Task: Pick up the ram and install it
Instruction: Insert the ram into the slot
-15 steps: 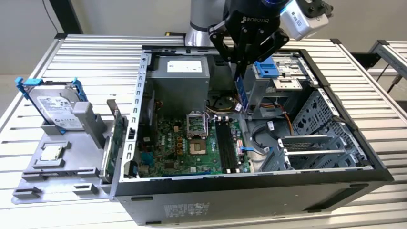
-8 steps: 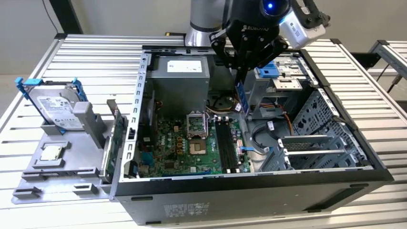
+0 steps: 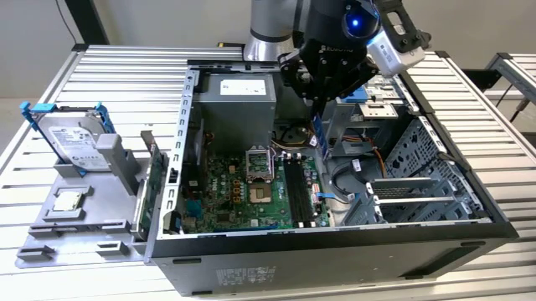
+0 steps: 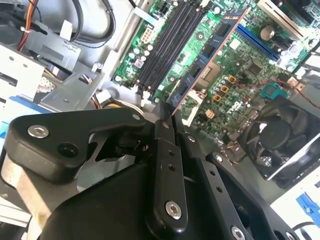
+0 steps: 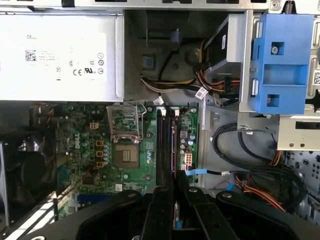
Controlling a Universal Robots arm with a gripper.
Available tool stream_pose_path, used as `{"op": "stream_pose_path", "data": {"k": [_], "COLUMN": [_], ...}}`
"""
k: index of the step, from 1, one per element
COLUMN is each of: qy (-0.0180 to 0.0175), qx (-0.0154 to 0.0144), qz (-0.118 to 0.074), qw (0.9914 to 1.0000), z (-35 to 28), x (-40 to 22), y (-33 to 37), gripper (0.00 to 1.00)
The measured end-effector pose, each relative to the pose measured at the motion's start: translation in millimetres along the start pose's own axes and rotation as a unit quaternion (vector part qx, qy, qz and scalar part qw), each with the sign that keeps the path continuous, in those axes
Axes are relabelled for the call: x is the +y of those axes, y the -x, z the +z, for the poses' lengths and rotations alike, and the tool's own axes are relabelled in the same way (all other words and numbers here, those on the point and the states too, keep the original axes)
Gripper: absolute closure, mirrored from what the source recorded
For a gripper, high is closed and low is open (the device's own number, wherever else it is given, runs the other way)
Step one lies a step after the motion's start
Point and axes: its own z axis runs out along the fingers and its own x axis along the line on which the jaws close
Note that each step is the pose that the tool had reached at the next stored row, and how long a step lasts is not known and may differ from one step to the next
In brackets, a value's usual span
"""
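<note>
Right at my fingertips, the tool (image 4: 165, 122) is clamped on the ram (image 4: 207, 52), with my black fingers (image 4: 162, 165) pressed together on one end of the blue stick. The rest of it juts out past them, black chips along its face. In the exterior view it hangs upright under the tool inside the open computer case (image 3: 335, 257), not seated in anything. Beneath it lies the green motherboard (image 5: 80, 135), with the long black memory slots (image 5: 167, 145) running straight out from my fingers in the first wrist view. Just beside the slots sits the processor socket (image 5: 125, 155). Beyond those, the grey power supply (image 5: 60, 55) fills the case's far end, and a blue latch (image 5: 280, 60) sits on the drive bay. Outside the case, toward the exterior view's left, a hard drive (image 3: 74, 147) stands in a grey holder on the slatted table (image 3: 125, 69).
</note>
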Motion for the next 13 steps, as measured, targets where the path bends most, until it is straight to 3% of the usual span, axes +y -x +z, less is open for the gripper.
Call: {"op": "stream_pose_path", "data": {"k": [13], "qy": [0.0000], "qx": [0.0001], "qz": [0.004], "qw": [0.99999], "z": [23.5], "x": [0.7], "y": [3.7], "gripper": [1.00]}}
